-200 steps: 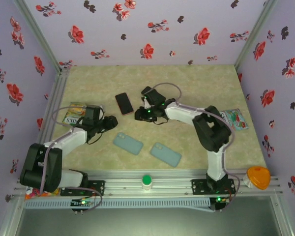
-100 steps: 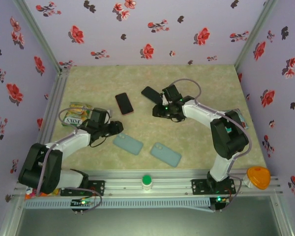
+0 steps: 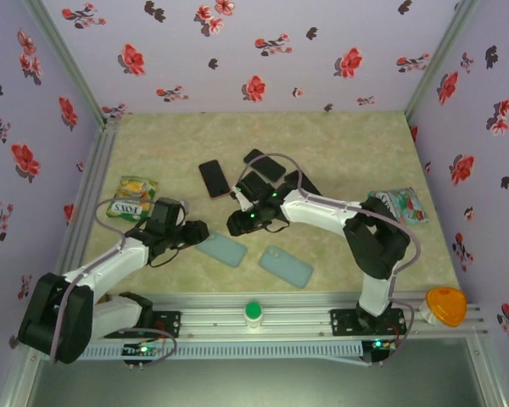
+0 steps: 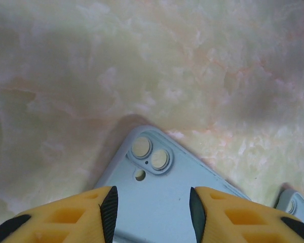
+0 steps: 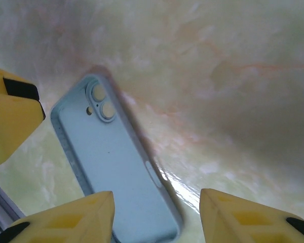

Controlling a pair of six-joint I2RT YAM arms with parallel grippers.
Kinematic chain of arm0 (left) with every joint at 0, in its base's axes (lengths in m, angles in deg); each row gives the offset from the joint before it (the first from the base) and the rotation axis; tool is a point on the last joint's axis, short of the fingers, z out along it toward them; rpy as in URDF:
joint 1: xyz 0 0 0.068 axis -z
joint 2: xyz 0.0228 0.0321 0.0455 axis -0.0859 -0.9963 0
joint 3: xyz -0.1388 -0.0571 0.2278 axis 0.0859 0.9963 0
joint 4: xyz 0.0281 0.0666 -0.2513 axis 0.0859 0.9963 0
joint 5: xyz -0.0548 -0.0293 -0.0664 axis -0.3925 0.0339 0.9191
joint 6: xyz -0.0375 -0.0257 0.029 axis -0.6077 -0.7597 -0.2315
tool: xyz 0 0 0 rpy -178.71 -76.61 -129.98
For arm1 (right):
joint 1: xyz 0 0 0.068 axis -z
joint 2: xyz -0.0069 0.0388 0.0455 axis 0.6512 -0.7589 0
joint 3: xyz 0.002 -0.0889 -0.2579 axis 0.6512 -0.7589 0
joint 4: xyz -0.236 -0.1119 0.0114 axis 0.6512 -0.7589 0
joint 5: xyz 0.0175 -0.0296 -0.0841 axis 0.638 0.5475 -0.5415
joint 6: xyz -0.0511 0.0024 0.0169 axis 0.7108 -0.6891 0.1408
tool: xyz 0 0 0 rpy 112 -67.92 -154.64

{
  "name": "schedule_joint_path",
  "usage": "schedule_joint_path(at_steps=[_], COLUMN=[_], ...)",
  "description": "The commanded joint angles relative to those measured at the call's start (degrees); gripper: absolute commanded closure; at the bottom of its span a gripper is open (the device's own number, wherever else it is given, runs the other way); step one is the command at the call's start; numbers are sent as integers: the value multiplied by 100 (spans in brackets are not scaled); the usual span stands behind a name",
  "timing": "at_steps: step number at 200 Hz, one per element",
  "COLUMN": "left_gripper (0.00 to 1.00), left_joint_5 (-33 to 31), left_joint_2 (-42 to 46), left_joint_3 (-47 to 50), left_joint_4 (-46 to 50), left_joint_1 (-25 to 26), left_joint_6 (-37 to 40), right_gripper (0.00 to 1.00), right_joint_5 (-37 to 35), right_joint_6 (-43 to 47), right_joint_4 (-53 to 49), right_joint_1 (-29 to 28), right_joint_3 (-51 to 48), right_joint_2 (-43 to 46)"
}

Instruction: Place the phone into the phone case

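Both arms reach over a pale blue phone case (image 3: 220, 248) lying flat on the marbled desk (image 3: 348, 144). The left gripper (image 4: 152, 195) is near its camera-cutout end and the right gripper (image 5: 156, 200) comes from the far side, each with jaws apart and gripping nothing. A dark phone (image 3: 214, 178) lies on the desk behind them, apart from the case, and a second blue case (image 3: 286, 266) sits to the right.

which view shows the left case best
Right wrist: the left case lies close and almost whole, with its camera holes, rim and side cutout clear. Left wrist is closer still but crops it to the camera-hole end. Top external has it almost whole but small, with no detail.
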Motion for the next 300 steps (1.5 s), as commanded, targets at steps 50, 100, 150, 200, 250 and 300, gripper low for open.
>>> schedule_joint_path(at_steps=[50, 100, 150, 200, 250, 300], left_gripper=[54, 54, 54, 54, 53, 53], left_joint_5=[37, 99, 104, 113, 115, 123], left_joint_2=[208, 226, 221, 256, 252, 197], left_joint_3=[223, 276, 277, 279, 268, 219], left_joint_4=[-85, -150, -167, -167, -173, -176], left_joint_1=[-235, -360, -407, -425, -459, -469], left_joint_6=[-294, -291, -273, -268, -263, -236], right_gripper=[58, 63, 63, 76, 85, 87], right_joint_5=[-536, -606, -594, -877, -1203, -1304], right_joint_6=[558, 675, 692, 734, 885, 1034], right_joint_4=[-311, -440, -486, -625, -758, -759], right_joint_1=[-391, -525, -625, -632, -612, -353], right_joint_3=[646, 826, 879, 1000, 1047, 1022], right_joint_2=[-799, -1014, -1124, -1305, -1283, -1193])
